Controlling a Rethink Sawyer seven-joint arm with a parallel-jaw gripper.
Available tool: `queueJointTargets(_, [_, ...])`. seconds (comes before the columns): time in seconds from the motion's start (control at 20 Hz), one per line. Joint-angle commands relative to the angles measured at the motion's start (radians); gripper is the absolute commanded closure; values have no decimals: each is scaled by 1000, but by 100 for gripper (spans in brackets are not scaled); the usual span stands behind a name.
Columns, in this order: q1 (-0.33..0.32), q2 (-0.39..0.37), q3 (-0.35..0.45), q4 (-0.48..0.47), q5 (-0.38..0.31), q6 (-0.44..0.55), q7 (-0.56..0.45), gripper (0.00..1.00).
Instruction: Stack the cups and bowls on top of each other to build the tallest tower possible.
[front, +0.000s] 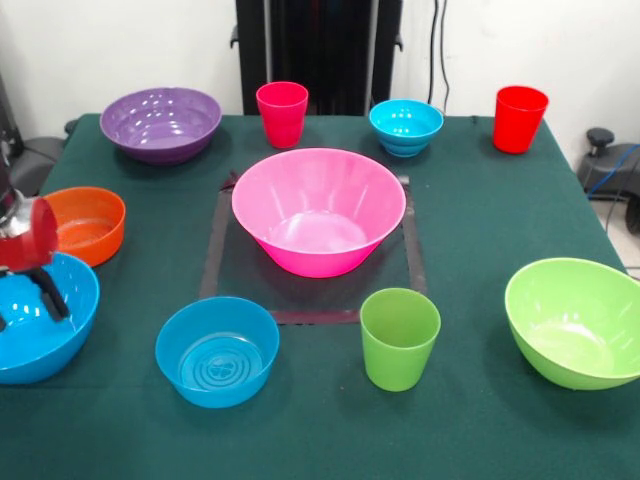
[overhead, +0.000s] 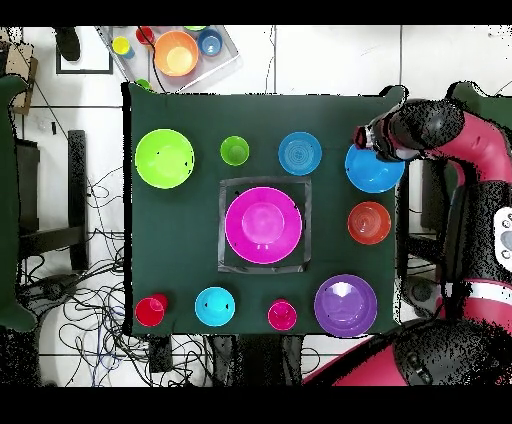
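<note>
Nearest: blue bowl (front: 217, 351) and green cup (front: 399, 338), both loose. Big pink bowl (front: 319, 210) empty inside taped square (front: 215, 245); nothing stacked yet, whole tower left to build. Gripper (front: 40, 290) over edge blue bowl (front: 35, 320); fingers open and empty.

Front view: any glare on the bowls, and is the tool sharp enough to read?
Front view: bright highlights on the purple bowl, softer sheen inside the pink bowl and lime bowl; the tool over the large blue bowl at the left edge is smeared, but readable as open. Overhead view: a white glare patch in the purple bowl; the tool is ragged.
</note>
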Motion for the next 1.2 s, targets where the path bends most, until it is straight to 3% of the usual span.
queueJointTargets(0.05, [-8, -90, -105, 184, -87, -142, -144, 0])
queueJointTargets(0.25, [-9, -133, -135, 293, -71, -214, -43, 0])
queueJointTargets(0.45, [11, -174, -161, 349, -41, -222, 35, 0])
queueJointTargets(0.85, [48, -199, -204, 424, -8, -288, 145, 0])
queueJointTargets(1.2, [68, -173, -220, 419, 17, -330, 150, 0])
